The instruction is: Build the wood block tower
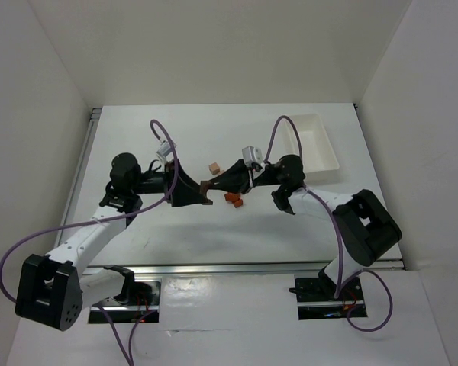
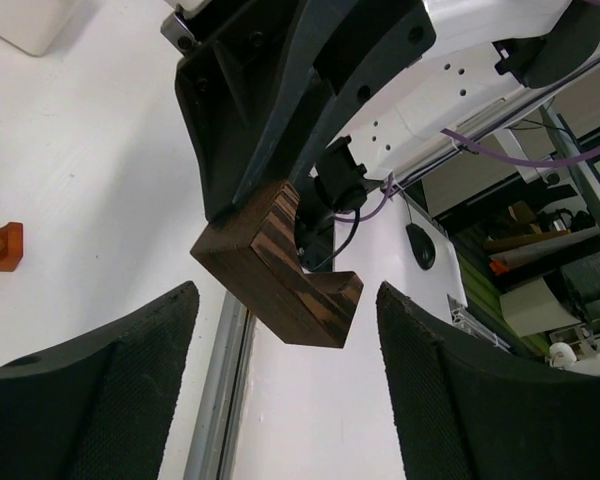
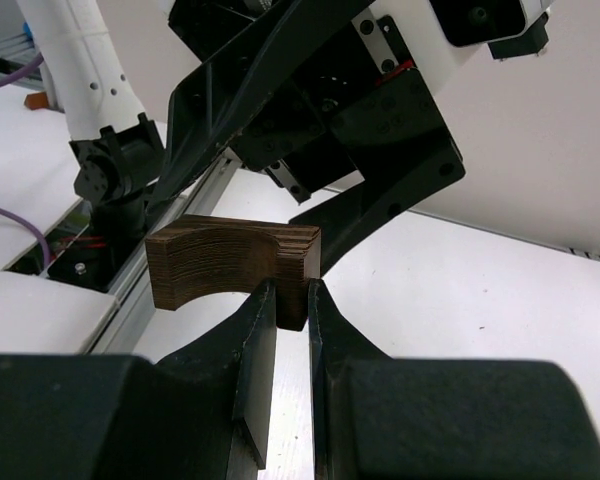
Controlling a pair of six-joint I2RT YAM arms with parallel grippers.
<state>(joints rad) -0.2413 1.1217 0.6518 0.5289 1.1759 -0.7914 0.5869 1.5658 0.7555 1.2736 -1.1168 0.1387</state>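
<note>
Right pincer clenched on dark arch block; left pincer released, jaws set either side of it, not touching.
Block is held off the counter at centre, btwn both arms; a handover is judged to be in hand. Tan cube is seen at 12 o'clock of it, orange-red pieces at 4 o'clock, tray at 2 o'clock. Nothing is stacked yet: tower judged barely begun, all pcs left to be placed.

two arms, one dark block, one tan cube, one tray, seemingly two orange-red pieces.
</note>
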